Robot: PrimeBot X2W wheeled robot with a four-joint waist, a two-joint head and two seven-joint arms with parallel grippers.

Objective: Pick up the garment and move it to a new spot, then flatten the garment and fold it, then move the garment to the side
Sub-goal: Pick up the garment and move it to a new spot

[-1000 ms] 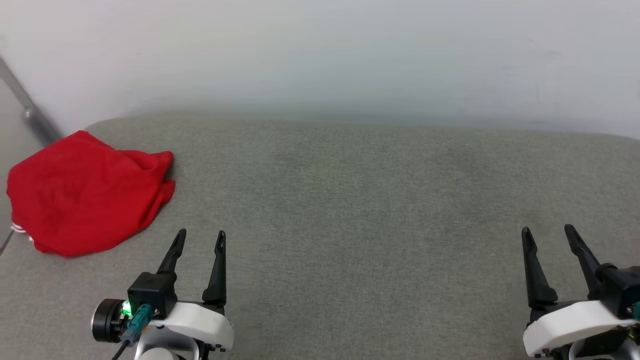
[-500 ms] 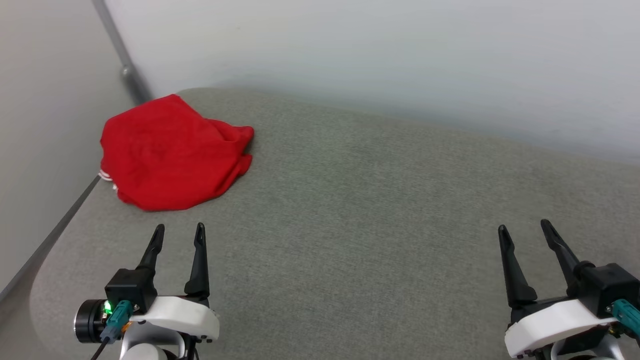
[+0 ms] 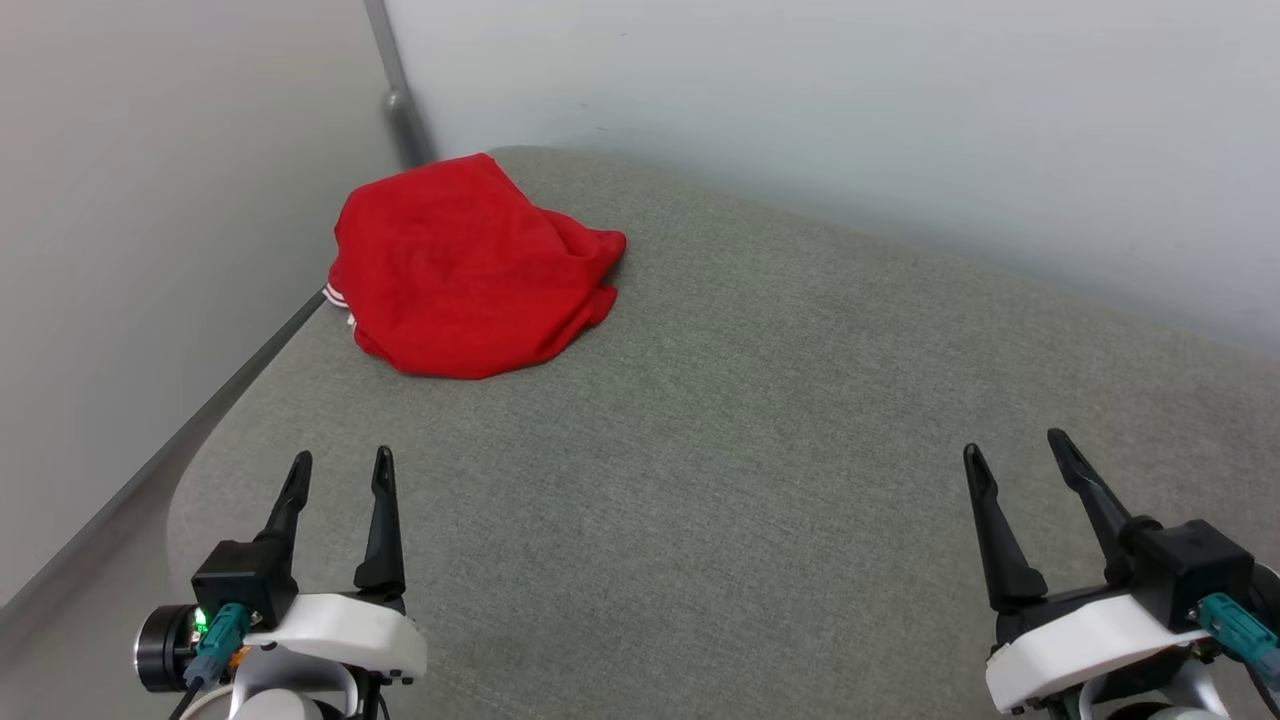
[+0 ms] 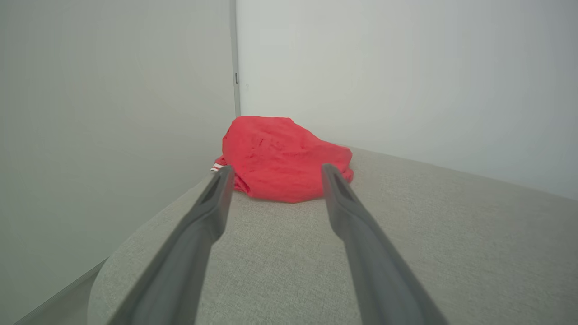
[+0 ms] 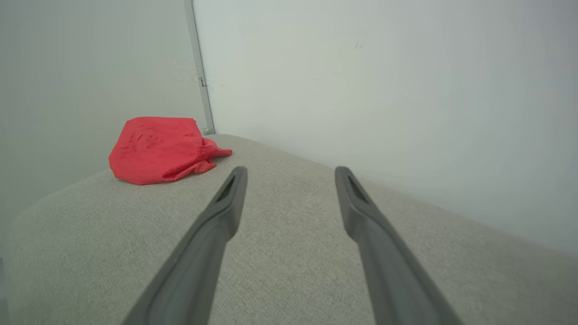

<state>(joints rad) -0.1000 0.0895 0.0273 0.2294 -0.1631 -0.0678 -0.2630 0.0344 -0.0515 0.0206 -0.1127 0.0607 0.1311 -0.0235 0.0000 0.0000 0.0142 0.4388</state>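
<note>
The garment (image 3: 465, 270) is a bright red crumpled heap at the far left corner of the grey padded surface (image 3: 760, 430), with a bit of red-and-white striped trim at its left edge. My left gripper (image 3: 340, 463) hovers open and empty near the front left, well short of the heap. In the left wrist view the garment (image 4: 282, 158) lies straight ahead between the left gripper (image 4: 276, 170) fingertips, some way off. My right gripper (image 3: 1012, 447) is open and empty at the front right. The right wrist view shows the garment (image 5: 158, 150) far to the left of the right gripper (image 5: 291, 171).
Pale walls close in behind and to the left, meeting at a grey corner strip (image 3: 395, 90) just behind the garment. The surface's rounded left edge (image 3: 190, 480) drops to a gap beside the left wall.
The head camera has turned left, so the garment has shifted rightward and upward in the picture. Both grippers stay open but have swung round with the camera; the garment itself has not moved.
</note>
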